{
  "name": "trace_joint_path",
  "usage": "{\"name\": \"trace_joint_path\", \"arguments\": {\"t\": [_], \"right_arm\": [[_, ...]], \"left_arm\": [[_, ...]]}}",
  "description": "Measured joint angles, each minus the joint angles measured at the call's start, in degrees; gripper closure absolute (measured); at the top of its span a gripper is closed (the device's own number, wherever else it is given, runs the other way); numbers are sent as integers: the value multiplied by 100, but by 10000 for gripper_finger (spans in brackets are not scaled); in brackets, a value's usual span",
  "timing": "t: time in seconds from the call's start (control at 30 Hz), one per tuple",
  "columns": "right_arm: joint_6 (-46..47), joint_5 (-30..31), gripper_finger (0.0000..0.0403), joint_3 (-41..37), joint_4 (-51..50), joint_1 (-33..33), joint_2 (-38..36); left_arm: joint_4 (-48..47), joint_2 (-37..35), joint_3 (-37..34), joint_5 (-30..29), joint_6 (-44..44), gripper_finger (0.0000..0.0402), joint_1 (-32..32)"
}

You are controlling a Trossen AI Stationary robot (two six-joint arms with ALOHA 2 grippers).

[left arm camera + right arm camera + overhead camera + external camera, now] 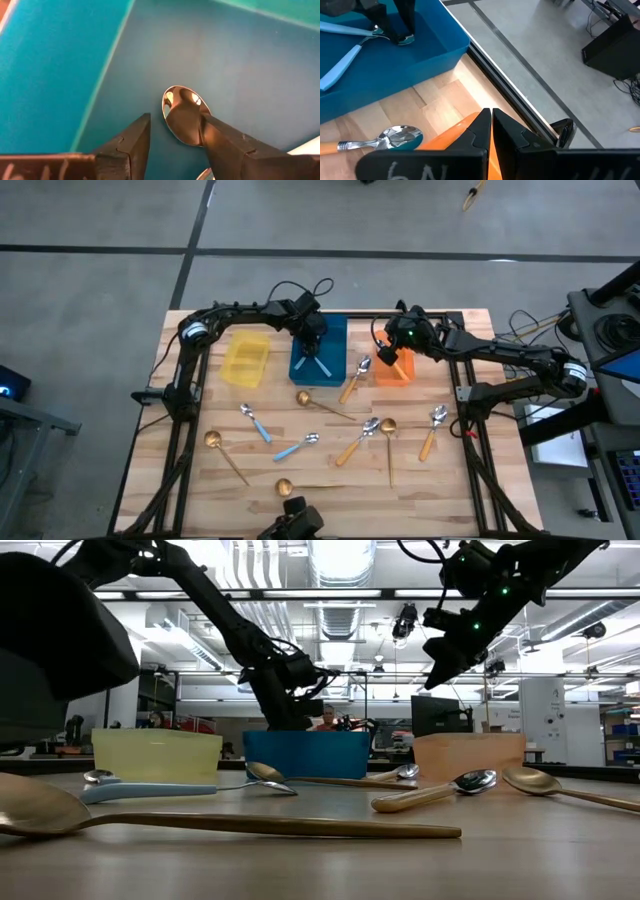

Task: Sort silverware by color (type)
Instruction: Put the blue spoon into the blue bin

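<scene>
The left gripper (311, 346) reaches down into the blue bin (335, 338) at the table's (450, 490) far edge, fingers spread, with two blue-handled spoons (315, 367) lying inside; the right gripper (391, 352) hangs over the orange bin (396, 371), fingers closed, nothing visibly between them; one orange-handled spoon lies in the orange bin; the remaining spoons (356, 442) lie scattered across the table, one of them between the blue and orange bins.
</scene>
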Motion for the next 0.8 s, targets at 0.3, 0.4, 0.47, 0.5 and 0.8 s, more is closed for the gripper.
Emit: {"name": "trace_joint_path", "arguments": {"t": [0.3, 0.4, 0.47, 0.5, 0.8], "right_arm": [[-8, 0, 394, 0, 2, 0, 0], [-11, 0, 394, 0, 2, 0, 0], [-41, 0, 394, 0, 3, 0, 0], [-50, 0, 394, 0, 4, 0, 0], [-55, 0, 394, 0, 6, 0, 0]], "left_arm": [[17, 4, -1, -56, -283, 297, -4], [18, 4, -2, -59, -373, 318, -4], [21, 4, -2, -57, -408, 331, -4], [21, 4, -3, -57, -421, 337, -2], [-57, 6, 117, -61, -645, 385, -4]]}}
